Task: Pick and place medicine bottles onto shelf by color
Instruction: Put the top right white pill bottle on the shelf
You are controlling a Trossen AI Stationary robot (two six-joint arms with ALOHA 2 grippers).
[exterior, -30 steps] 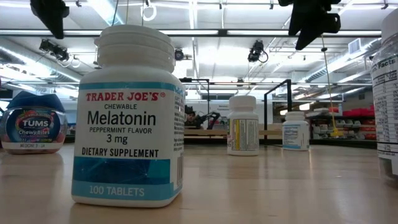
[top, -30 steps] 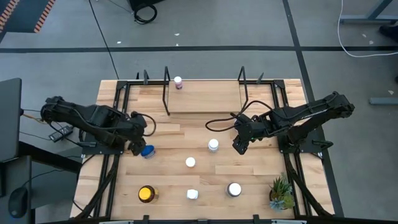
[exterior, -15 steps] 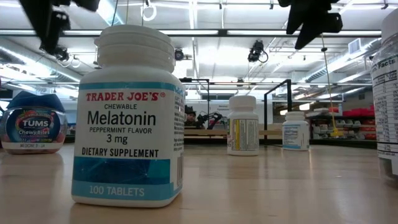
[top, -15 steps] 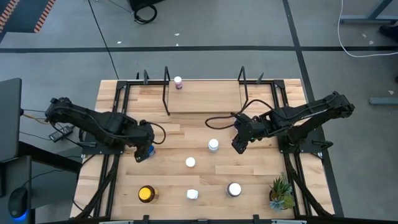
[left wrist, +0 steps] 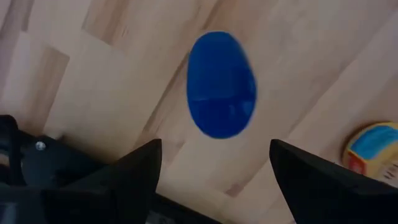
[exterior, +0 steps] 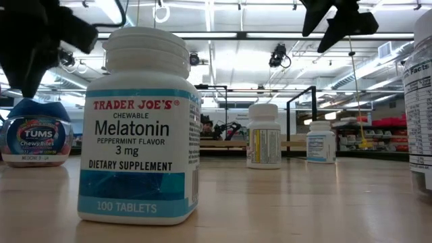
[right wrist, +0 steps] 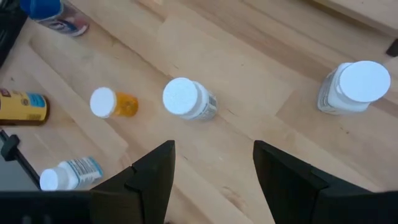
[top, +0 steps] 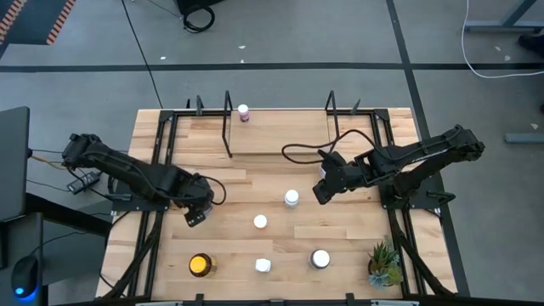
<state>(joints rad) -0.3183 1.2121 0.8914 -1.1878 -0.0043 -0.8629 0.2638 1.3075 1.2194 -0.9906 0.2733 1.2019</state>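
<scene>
Approach step of a pick: the left gripper [top: 197, 212] hangs directly over the blue-lidded bottle [left wrist: 221, 84] on the left half of the table [top: 255, 174], its jaws spread wide with nothing between them. In the left wrist view the blue lid sits just ahead of the two dark fingers [left wrist: 140, 168], roughly centred between them. The next move likely calls for a straight descent until the fingers flank the lid, then a close, then a carry to the shelf [top: 279, 132] at the table's far edge, where one small bottle [top: 244, 112] already stands. The right gripper [top: 321, 192] waits above the table beside a white-capped bottle [top: 291, 198], jaws apart and empty. Other bottles stand nearer the front edge.

Compared with a second ago, the left arm has swung inward: then the blue lid showed beside the gripper from above, now the gripper covers it. The right gripper has shifted only slightly.
</scene>
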